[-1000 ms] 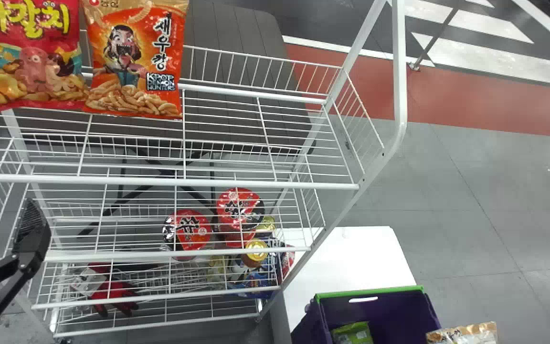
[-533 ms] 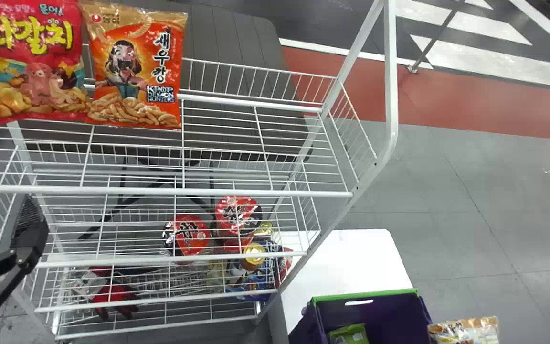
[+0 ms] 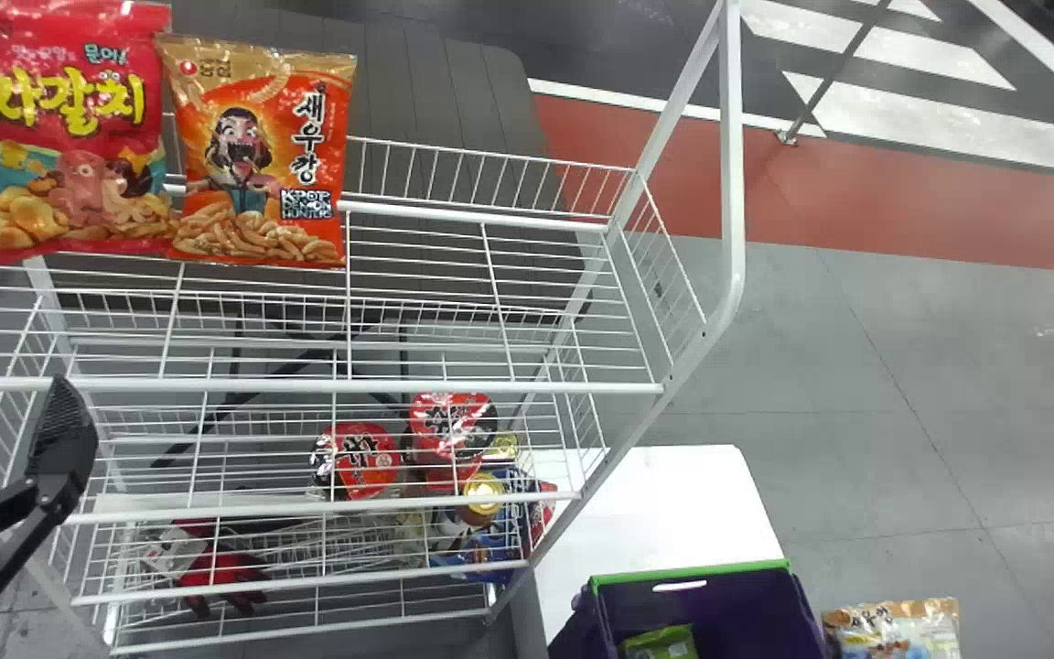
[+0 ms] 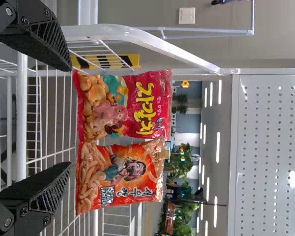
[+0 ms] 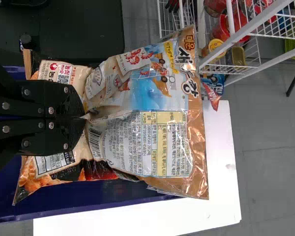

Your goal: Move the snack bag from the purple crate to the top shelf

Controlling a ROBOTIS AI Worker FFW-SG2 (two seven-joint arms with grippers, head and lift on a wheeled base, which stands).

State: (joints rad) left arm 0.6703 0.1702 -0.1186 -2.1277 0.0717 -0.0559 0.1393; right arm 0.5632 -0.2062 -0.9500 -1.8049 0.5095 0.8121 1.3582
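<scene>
Is a glossy brown, white and blue snack bag (image 5: 160,118), pinched and creased at one end by the right gripper (image 5: 84,118); appears just beside the right edge of the green-rimmed purple crate (image 3: 737,604).

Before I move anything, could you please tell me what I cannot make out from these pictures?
- Held snack bag, right wrist view: the right end effector covers the part it pinches.
- Purple crate, head view: near side cut off by the bottom edge.
- Green packet, head view: cut off by the same edge.
- Crate's inside, right wrist view: mostly hidden by bags.
</scene>
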